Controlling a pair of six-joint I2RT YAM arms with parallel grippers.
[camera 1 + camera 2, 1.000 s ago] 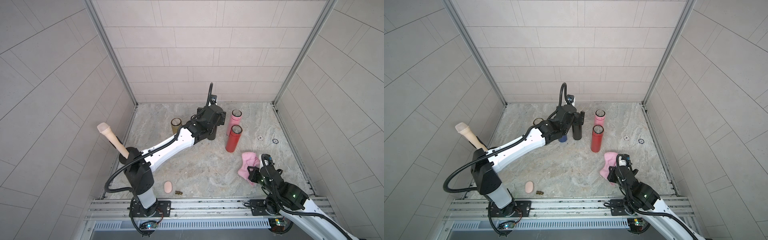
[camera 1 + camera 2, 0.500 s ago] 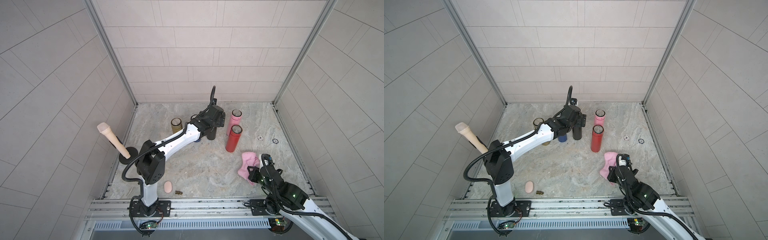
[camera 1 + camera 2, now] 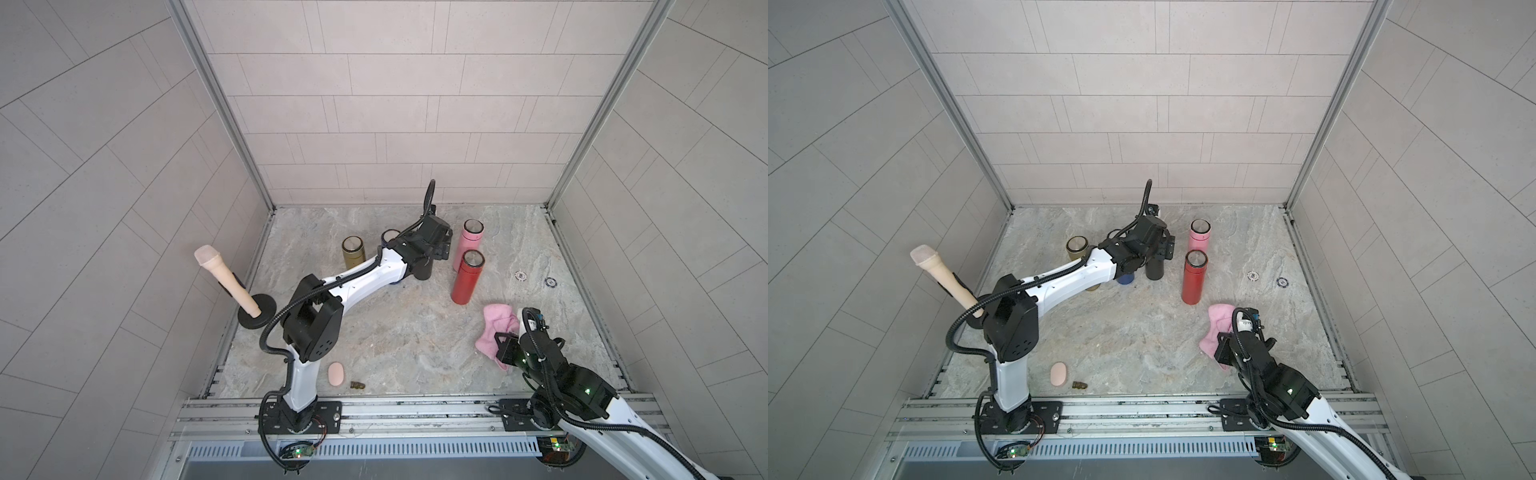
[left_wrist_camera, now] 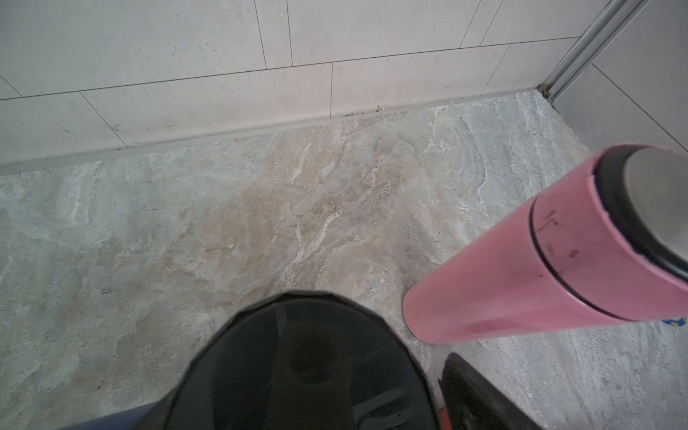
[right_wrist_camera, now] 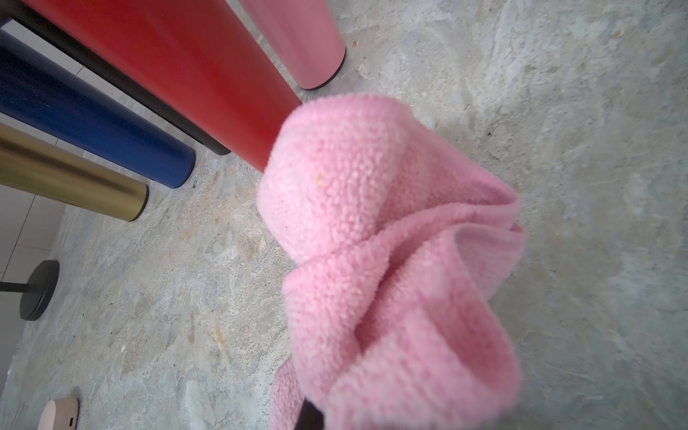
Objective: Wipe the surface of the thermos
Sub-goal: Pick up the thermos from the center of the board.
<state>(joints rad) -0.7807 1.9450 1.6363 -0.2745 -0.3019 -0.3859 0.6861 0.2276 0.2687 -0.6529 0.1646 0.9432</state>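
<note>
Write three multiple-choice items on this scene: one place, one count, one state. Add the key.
1. Which flask is the left claw over? A the red flask B the black flask C the gold flask
2. How many flasks are there? A three B five C seven
3. The right claw is: A open and empty B shut on the pink cloth C shut on a flask
Key: 1 B, the claw sits above the black flask's lid. 2 B, the right wrist view shows those three plus a blue flask and a pink flask. 3 B, the cloth bunches out of it.
</note>
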